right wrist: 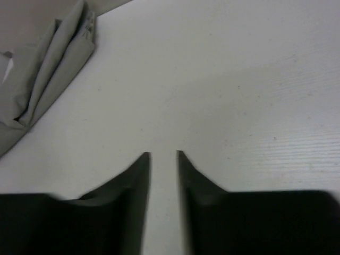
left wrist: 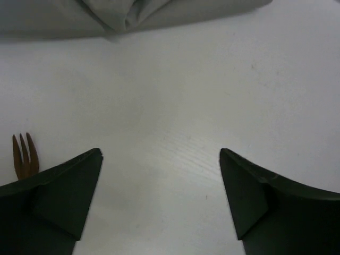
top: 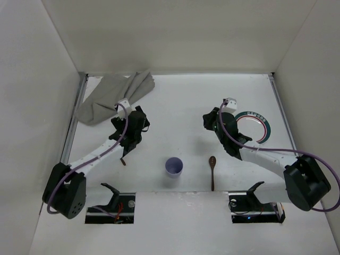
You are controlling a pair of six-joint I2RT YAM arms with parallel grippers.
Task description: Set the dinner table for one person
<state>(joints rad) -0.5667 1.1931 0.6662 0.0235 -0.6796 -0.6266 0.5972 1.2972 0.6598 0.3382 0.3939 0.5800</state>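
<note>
Top view: the dinner table (top: 175, 101) is seen filling the enclosure floor. Its side rails run along the 6–12 line; which axis is longer cannot be told. On it, a grey cloth (top: 114, 95) is noted at 10 o'clock, a plate (top: 267, 127) at 3, and a purple cup (top: 174, 167) at 6. A wooden spoon (top: 212, 171) lies beside the cup, handle toward 6. The left gripper (top: 135, 125) is placed near the cloth, the right gripper (top: 208, 122) near the plate.

Left wrist: the fingers are spread wide with nothing held. Fork (left wrist: 25, 154) tines are pointed to 12.

Right wrist: the fingers are nearly together, with a narrow slit and nothing between.
</note>
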